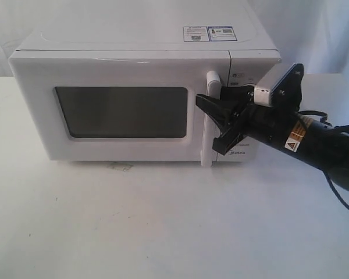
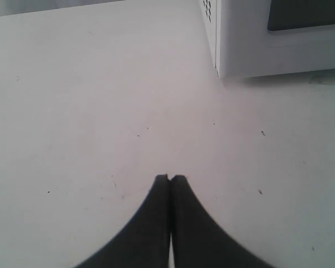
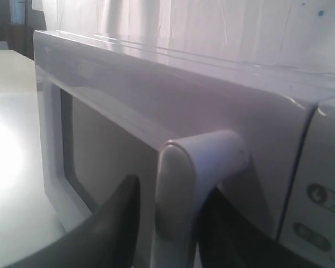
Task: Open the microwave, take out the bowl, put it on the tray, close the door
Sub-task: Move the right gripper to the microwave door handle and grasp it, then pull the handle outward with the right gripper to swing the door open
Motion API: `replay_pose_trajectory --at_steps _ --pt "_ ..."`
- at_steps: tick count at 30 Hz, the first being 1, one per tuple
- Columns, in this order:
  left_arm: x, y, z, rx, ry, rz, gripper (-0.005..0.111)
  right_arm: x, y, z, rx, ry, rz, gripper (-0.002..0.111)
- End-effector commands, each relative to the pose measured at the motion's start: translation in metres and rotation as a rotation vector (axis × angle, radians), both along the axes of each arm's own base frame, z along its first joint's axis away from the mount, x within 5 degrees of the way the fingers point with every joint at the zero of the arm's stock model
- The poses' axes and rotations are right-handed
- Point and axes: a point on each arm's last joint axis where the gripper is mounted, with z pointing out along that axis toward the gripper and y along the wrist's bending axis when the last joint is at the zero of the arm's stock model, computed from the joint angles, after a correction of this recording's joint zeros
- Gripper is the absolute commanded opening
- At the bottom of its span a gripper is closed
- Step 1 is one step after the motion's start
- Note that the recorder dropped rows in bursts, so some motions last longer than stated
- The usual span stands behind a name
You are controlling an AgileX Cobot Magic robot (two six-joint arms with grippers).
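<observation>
The white microwave [image 1: 134, 52] stands on the table with its door [image 1: 122, 72] closed, and the dark window shows nothing inside. The bowl is hidden and the tray is out of view. My right gripper [image 1: 208, 124] reaches in from the right and straddles the door's tall vertical handle [image 1: 212, 81]. In the right wrist view one black finger [image 3: 117, 218] stands a slim gap off the handle [image 3: 206, 151], and the other finger [image 3: 223, 234] lies against its far side. My left gripper [image 2: 170, 177] is shut and empty, low over the table near the microwave's [image 2: 257, 50] corner.
The control panel [image 1: 244, 75] to the right of the door is mostly hidden by my right arm [image 1: 302, 136]. A white backdrop hangs behind the microwave. A small mark [image 1: 120, 167] lies on the white table in front of the door.
</observation>
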Motion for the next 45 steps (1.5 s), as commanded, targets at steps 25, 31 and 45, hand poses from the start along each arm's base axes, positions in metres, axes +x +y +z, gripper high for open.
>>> replay_pose_trajectory --at_steps 25,31,45 --pt "0.000 0.000 -0.001 -0.004 0.000 0.001 0.000 -0.019 0.049 -0.015 -0.008 0.122 0.263 0.000" --pt "0.000 0.000 -0.001 -0.004 0.000 0.001 0.000 -0.022 0.053 -0.016 -0.018 0.124 0.288 0.000" --pt "0.000 0.000 -0.001 -0.004 0.000 0.001 0.000 -0.044 0.057 -0.014 -0.046 0.110 0.327 0.000"
